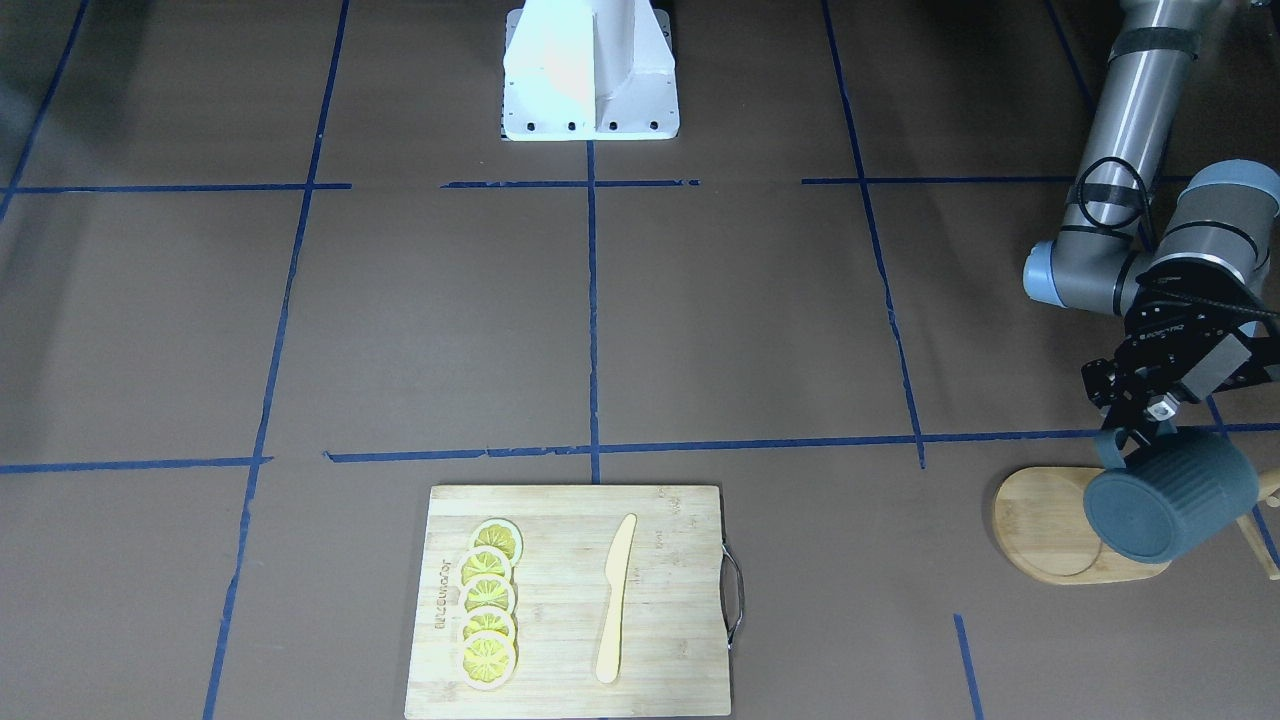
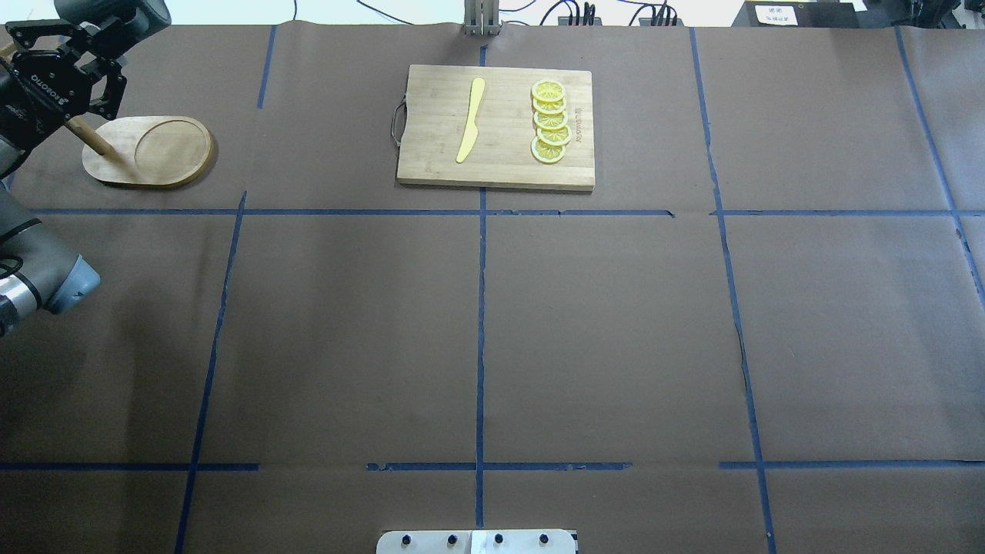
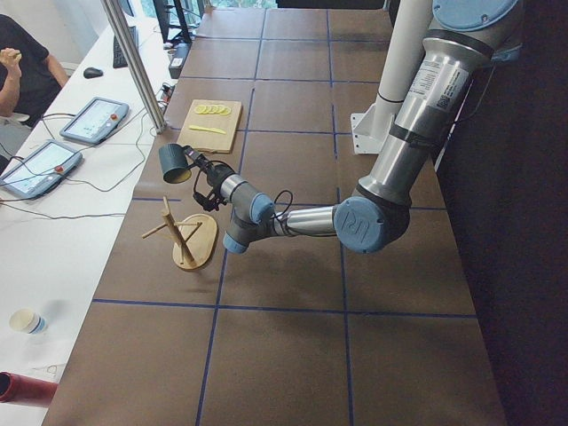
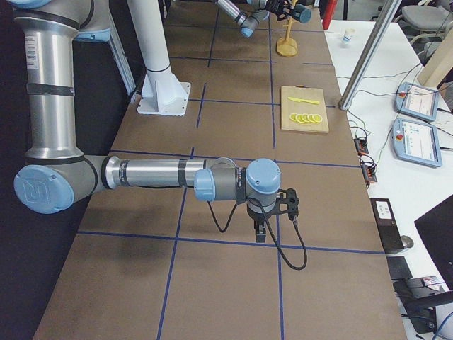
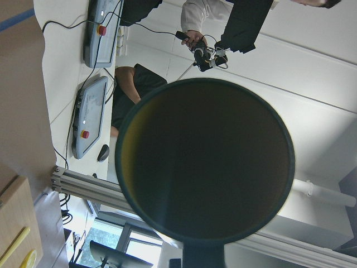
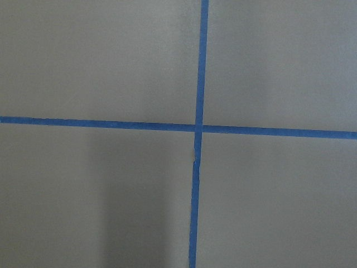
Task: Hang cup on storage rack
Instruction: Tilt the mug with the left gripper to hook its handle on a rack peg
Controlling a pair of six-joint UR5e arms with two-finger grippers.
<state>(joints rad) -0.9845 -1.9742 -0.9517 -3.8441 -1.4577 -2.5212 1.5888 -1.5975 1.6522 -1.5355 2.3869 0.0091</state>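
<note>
The dark teal-grey ribbed cup (image 1: 1170,495) hangs on its side in the air over the bamboo storage rack (image 1: 1045,530). My left gripper (image 1: 1136,445) is shut on the cup's handle. In the left side view the cup (image 3: 175,162) is above and beyond the rack's post and pegs (image 3: 182,232), clear of them. The left wrist view looks into the cup's dark mouth (image 5: 206,162). In the overhead view only the rack's base (image 2: 150,151) and post show. My right gripper (image 4: 272,212) hovers low over the table, shown only in the right side view; I cannot tell whether it is open.
A rectangular cutting board (image 1: 660,600) with lemon slices (image 1: 488,605) and a yellow knife (image 1: 613,598) lies at the table's far-middle edge. The robot's white base (image 1: 590,70) stands mid-table. Tablets (image 3: 89,120) and a paper cup (image 3: 27,321) sit on the operators' bench.
</note>
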